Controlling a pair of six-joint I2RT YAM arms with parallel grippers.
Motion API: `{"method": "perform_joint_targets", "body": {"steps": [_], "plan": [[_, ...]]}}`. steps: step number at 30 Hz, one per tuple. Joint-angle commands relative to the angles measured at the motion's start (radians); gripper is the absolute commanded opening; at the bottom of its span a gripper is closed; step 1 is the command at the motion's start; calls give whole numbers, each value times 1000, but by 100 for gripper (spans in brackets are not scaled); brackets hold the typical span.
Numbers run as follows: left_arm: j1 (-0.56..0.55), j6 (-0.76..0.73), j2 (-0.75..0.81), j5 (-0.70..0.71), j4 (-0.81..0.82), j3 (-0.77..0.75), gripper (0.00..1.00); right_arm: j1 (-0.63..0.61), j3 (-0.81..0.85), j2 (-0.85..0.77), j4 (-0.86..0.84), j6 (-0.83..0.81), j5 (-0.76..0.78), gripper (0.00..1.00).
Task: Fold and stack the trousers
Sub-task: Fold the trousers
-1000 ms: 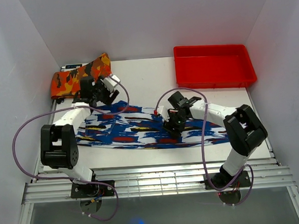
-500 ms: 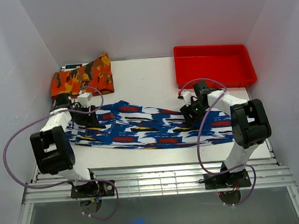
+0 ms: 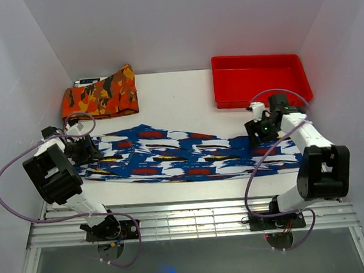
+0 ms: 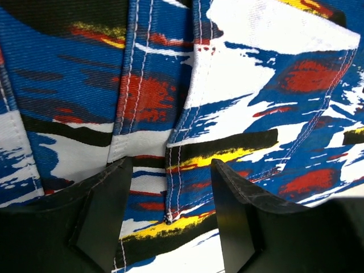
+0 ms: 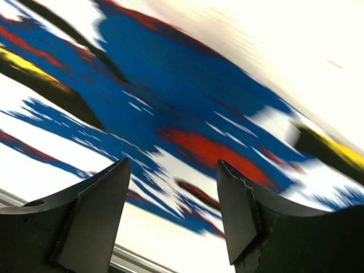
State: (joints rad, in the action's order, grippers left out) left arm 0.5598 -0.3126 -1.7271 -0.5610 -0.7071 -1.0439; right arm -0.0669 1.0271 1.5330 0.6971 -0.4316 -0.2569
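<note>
On the tabletop [image 3: 185, 93], note that the trousers [image 3: 183, 158] lie full-length, folded in half lengthwise, the left pincer [image 4: 170, 210] spread open over their left end and the right pincer [image 5: 170, 210] open over their right end, so you have the crosswise folds and the stacking left to do.

Blue-and-white brushstroke trousers [image 3: 183, 158] with red, yellow, black flecks; orange camouflage cloth [image 3: 99, 98]; red tray [image 3: 260, 99].
</note>
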Motion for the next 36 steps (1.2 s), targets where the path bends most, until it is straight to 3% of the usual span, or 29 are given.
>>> {"method": "perform_joint_targets", "body": {"steps": [1, 7, 13, 22, 23, 25, 26, 27, 36], "plan": [[17, 1, 52, 89, 6, 47, 70, 198, 18, -117, 119, -76, 93, 67], [17, 1, 98, 23, 0, 56, 71, 589, -22, -91, 113, -243, 93, 66], [17, -16, 115, 21, 0, 45, 71, 777, 13, 84, 76, -269, 22, 63], [17, -20, 139, 18, 6, 39, 72, 788, -47, 213, -1, -219, -10, 59], [17, -20, 138, 12, 6, 38, 72, 789, -47, 220, 8, -220, -21, 44], [17, -19, 135, 4, 3, 38, 72, 789, -33, 222, 66, -236, -94, 29], [17, -19, 135, 0, 0, 36, 72, 789, -26, 214, 91, -245, -128, 16], [17, -19, 135, -4, 0, 36, 72, 789, -6, 202, 114, -251, -186, 9], [15, -69, 185, -106, 6, 79, 75, 750, 200, 4, 416, -295, -493, 8]]}}
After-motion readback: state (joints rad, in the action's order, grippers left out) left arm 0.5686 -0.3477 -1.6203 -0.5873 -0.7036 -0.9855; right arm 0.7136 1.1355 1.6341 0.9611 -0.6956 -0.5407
